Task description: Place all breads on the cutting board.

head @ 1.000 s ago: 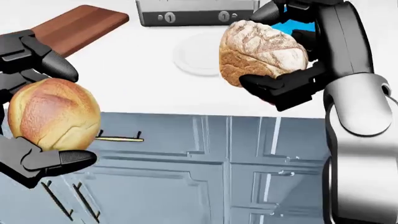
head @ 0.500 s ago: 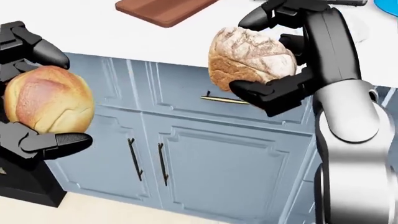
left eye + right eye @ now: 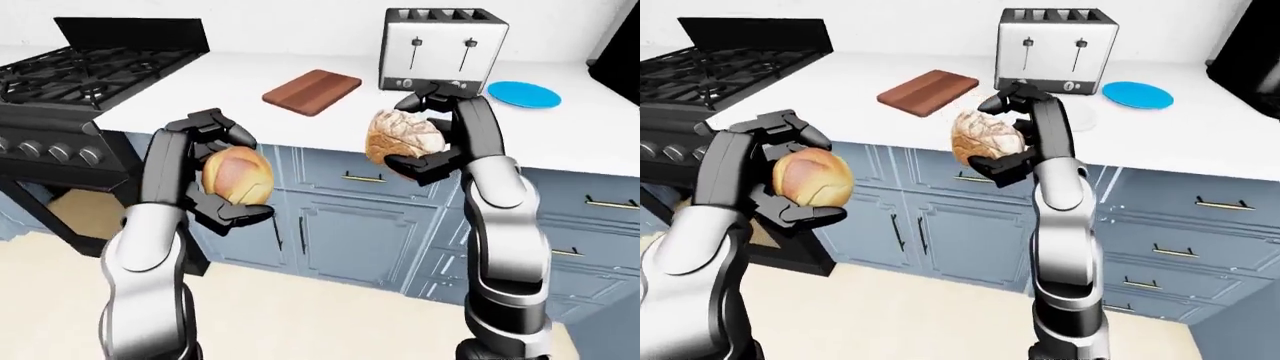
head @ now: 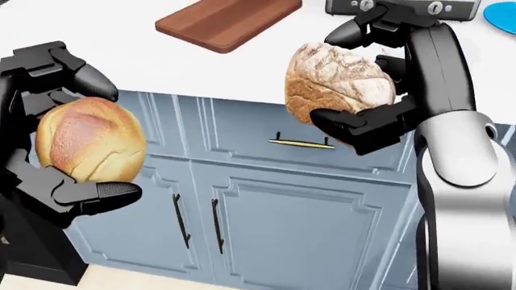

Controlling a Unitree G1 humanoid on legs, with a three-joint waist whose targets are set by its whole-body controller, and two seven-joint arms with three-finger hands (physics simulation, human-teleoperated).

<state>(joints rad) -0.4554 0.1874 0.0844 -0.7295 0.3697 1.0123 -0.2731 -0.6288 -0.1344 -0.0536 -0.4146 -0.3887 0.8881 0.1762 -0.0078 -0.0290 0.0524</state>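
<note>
Robot hand at left (image 4: 60, 130) clasps a golden round bun (image 4: 89, 140), fingers curled around it; the right robot hand (image 4: 367, 84) grips a pale crusty loaf (image 4: 339, 81), both raised before blue cabinet doors (image 4: 266, 223) in the head view, with the cutting board (image 4: 228, 21) on the white surface (image 4: 121, 54) at top. Left-eye view adds a black stove (image 3: 70, 82), toaster (image 3: 441, 49) and blue plate (image 3: 524, 94) on that surface. Right-eye view reveals drawers (image 3: 1180, 232) at right.

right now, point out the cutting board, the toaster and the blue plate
cutting board (image 3: 312, 91), left-eye view, middle of its top face
toaster (image 3: 442, 46), left-eye view, its silver face between the levers
blue plate (image 3: 524, 94), left-eye view, plate centre
</note>
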